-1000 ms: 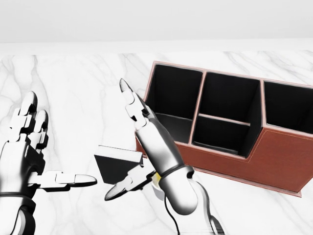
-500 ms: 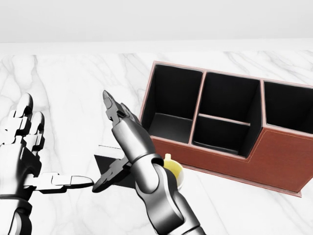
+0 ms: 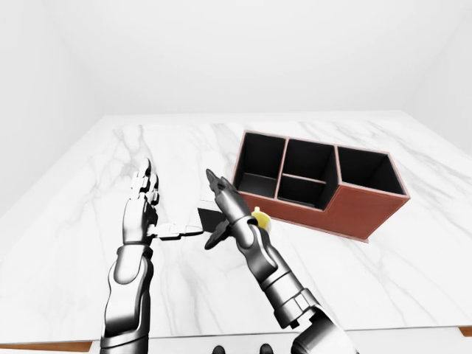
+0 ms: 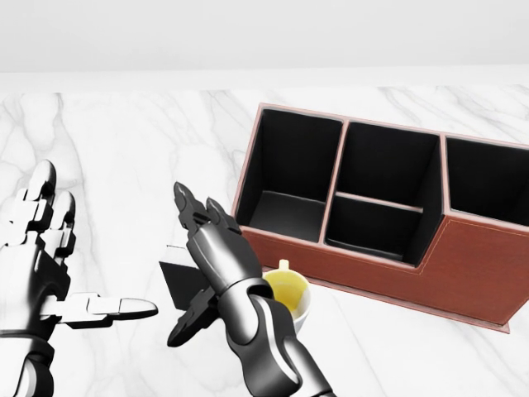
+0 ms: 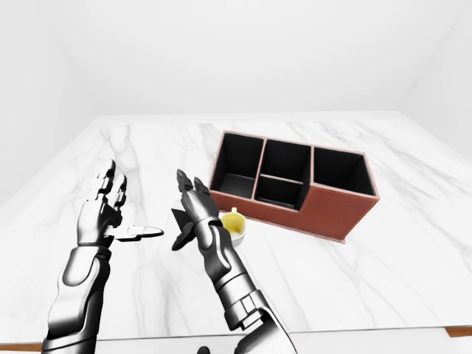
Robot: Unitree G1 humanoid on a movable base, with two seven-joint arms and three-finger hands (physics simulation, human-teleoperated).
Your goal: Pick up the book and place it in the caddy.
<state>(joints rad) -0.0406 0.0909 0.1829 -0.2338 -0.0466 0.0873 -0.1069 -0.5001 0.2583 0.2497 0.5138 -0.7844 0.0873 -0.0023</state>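
Both hands' fingers splayed, empty: right hand (image 4: 207, 265) covers the book (image 4: 183, 281) left of the caddy (image 4: 463, 265), left hand (image 4: 41, 256) to the book's left, flanking for a two-sided squeeze.

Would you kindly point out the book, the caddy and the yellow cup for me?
book (image 4: 183, 281), head view, on its dark cover left of the right hand.
caddy (image 4: 463, 269), head view, on its brown outer wall.
yellow cup (image 4: 289, 289), head view, on its yellow inside.

No readable text, label, number or sign appears on anything.
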